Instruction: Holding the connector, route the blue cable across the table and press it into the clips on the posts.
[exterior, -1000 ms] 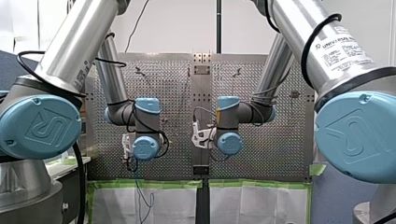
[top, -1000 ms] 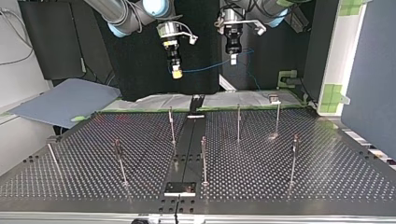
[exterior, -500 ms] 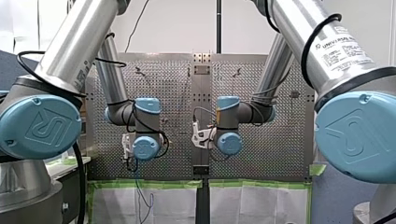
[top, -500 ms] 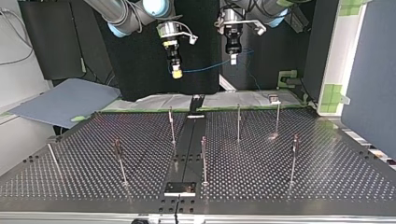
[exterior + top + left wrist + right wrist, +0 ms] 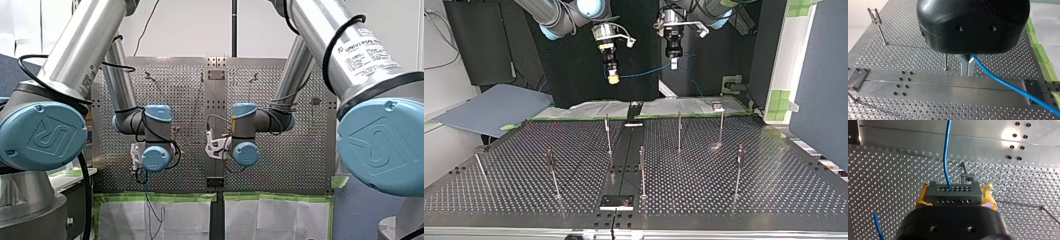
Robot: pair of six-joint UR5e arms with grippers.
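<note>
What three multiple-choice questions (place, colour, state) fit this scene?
1. The blue cable runs: A) flat on the table B) in the air between my left fingers and my right fingers C) through post clips
2. The pads gripping the connector are: A) yellow B) red C) white
3. The connector is: A) lying loose B) clipped to a post C) held by my right fingers
Answers: B, top view shows it strung between them; A, right wrist view; C, pads clamp its sides.
</note>
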